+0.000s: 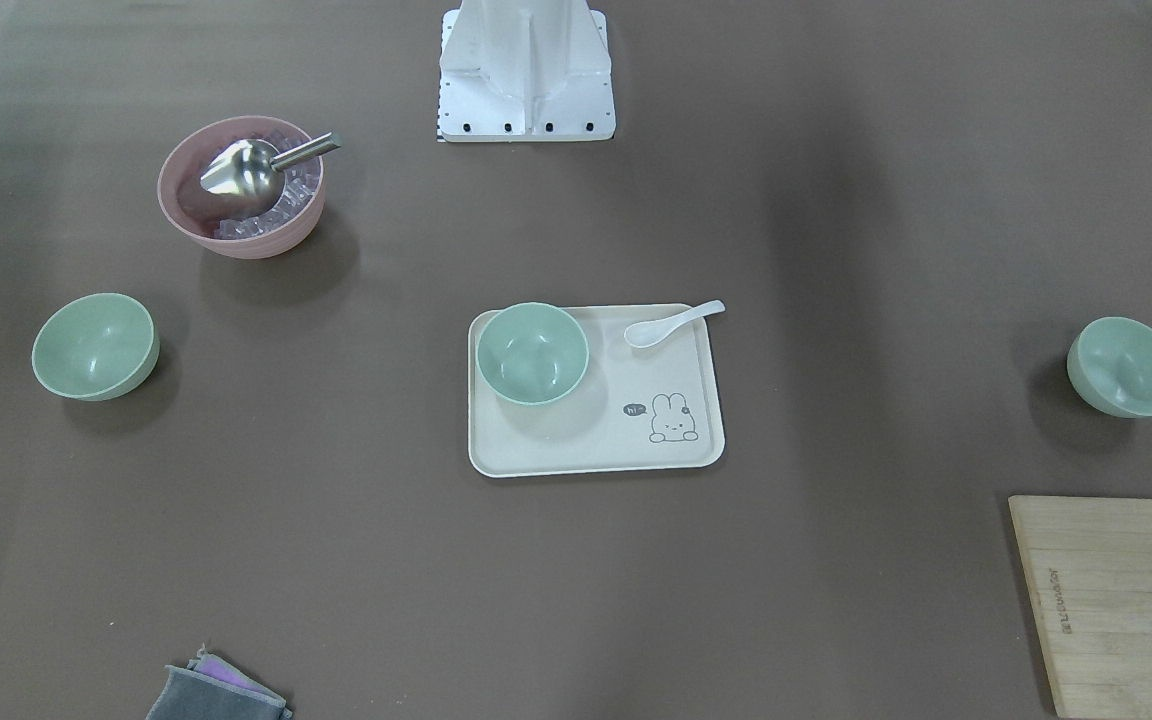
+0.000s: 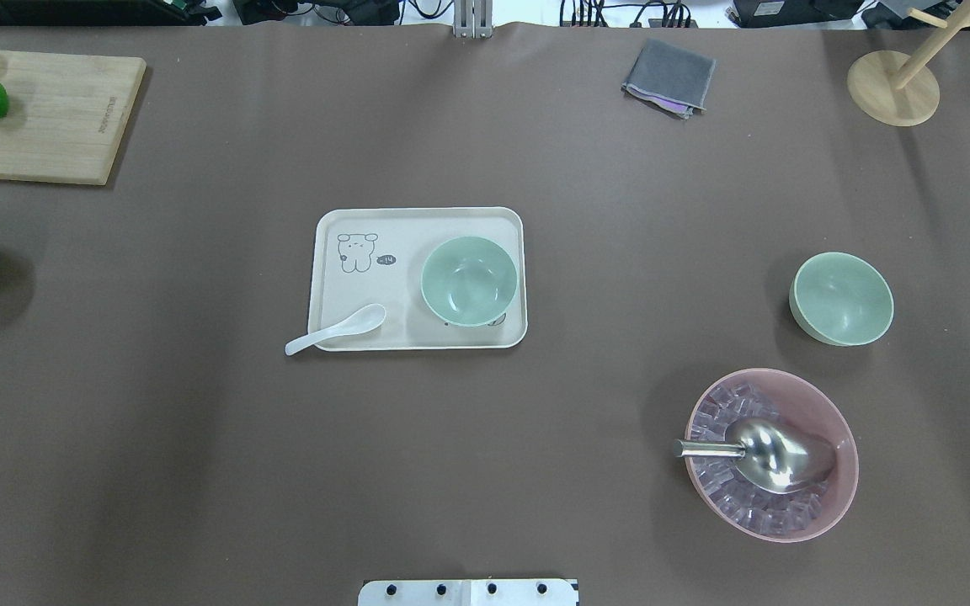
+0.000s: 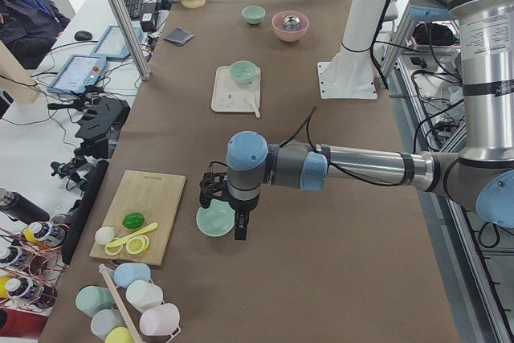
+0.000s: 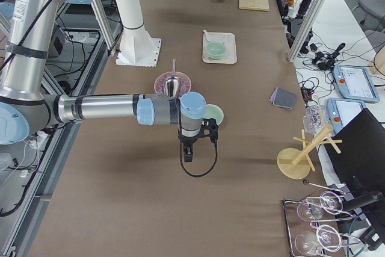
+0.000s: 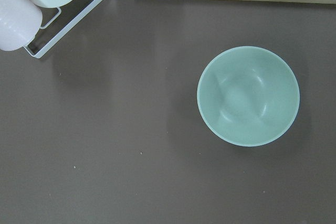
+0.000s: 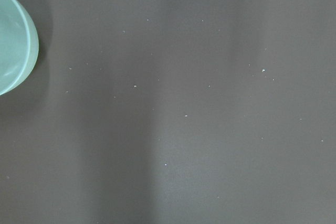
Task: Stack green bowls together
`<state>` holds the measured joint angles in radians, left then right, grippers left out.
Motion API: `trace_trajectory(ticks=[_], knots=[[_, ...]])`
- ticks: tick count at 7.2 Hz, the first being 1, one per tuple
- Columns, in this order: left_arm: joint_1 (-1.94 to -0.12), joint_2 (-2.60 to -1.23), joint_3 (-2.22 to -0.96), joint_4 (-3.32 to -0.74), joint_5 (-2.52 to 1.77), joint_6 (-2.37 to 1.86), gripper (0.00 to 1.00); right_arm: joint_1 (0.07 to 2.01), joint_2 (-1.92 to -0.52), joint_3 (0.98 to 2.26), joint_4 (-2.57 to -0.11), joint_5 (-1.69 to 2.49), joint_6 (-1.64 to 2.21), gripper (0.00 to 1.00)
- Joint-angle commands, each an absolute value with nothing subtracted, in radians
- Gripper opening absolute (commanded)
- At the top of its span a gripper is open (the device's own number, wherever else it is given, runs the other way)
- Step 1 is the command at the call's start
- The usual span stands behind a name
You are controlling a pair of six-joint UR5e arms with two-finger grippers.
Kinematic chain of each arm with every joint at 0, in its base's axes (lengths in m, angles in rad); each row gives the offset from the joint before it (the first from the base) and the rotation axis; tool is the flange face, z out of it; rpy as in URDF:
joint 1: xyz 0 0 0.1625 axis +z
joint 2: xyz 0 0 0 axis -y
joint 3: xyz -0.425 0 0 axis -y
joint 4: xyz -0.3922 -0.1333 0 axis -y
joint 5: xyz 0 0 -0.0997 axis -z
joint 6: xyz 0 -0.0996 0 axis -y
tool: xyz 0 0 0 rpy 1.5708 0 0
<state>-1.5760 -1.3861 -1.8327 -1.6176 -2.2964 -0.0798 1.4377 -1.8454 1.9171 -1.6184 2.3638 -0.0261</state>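
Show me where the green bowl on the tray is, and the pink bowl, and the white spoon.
green bowl on the tray (image 2: pixel 469 280): overhead exterior view, inside bottom of the bowl.
pink bowl (image 2: pixel 822 404): overhead exterior view, bare inner wall above the ice.
white spoon (image 2: pixel 359 321): overhead exterior view, its scoop end.

The tray (image 1: pixel 576 452) bears "hi" in a speech bubble (image 1: pixel 634 409); the cutting board (image 1: pixel 1116 600) has an unreadable stamp.

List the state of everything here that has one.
Centre bowl: upright, empty, unstacked.
Left bowl: upright, empty, unstacked.
Right bowl: upright, empty, unstacked.
Pink bowl: upright, holding clear cubes and scoop.
White spoon: lying on tray, handle overhanging.
Left gripper: open or shut, cannot tell.
Right gripper: cannot tell.
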Motion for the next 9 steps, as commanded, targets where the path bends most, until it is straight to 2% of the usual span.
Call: trace_trajectory(ticks=[1, 4, 6, 8, 9], knots=[[-1.575, -1.385, -1.842, -1.612, -2.296, -0.081, 0.98, 1.437, -1.845, 1.917, -1.618, 2.37, -0.026, 1.0], [-1.572, -1.394, -1.838, -1.617, -2.29, -0.08, 0.98, 1.437, -1.842, 1.919, -1.6, 2.37, -0.025, 1.0], [-1.574, -1.419, -1.848, -1.653, -2.296, -0.08, 0.98, 1.437, -1.848, 1.91, -1.453, 2.373, -0.02, 1.0], [-1.572, -1.436, -1.792, -1.937, -2.277, -0.093, 0.98, 1.439, -1.829, 1.927, -1.305, 2.378, -0.008, 1.0], [-1.572, -1.453, -1.745, -1.959, -2.286, -0.089, 0.98, 1.439, -1.81, 1.927, -1.223, 2.37, 0.008, 1.0]])
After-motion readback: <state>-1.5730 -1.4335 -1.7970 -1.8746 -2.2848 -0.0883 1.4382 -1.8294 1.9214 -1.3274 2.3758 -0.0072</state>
